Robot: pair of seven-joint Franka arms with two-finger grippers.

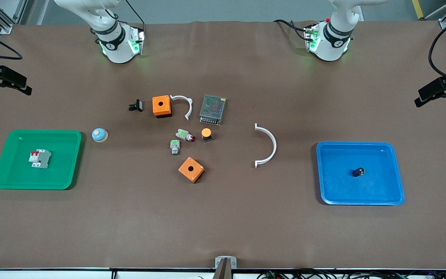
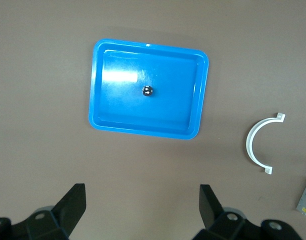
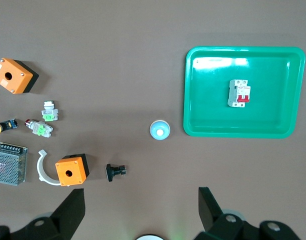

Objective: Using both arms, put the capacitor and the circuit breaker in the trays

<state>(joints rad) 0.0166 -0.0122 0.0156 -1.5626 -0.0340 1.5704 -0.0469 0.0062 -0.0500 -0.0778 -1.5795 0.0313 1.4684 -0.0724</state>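
Observation:
The capacitor (image 1: 358,171), a tiny black cylinder, lies in the blue tray (image 1: 385,193) at the left arm's end of the table; it also shows in the left wrist view (image 2: 147,91) inside that tray (image 2: 113,120). The pale grey circuit breaker (image 1: 40,158) with its red lever lies in the green tray (image 1: 64,174) at the right arm's end; it also shows in the right wrist view (image 3: 239,93) in that tray (image 3: 203,125). My left gripper (image 2: 143,205) is open and empty, high above the table. My right gripper (image 3: 141,207) is open and empty, also high up.
Between the trays lie two orange boxes (image 1: 161,106) (image 1: 191,169), two white half rings (image 1: 266,145) (image 1: 183,105), a metal mesh power supply (image 1: 212,109), a black clip part (image 1: 136,105), two grey-and-green push buttons (image 1: 184,135), an orange-capped button (image 1: 206,133) and a pale blue dome (image 1: 100,135).

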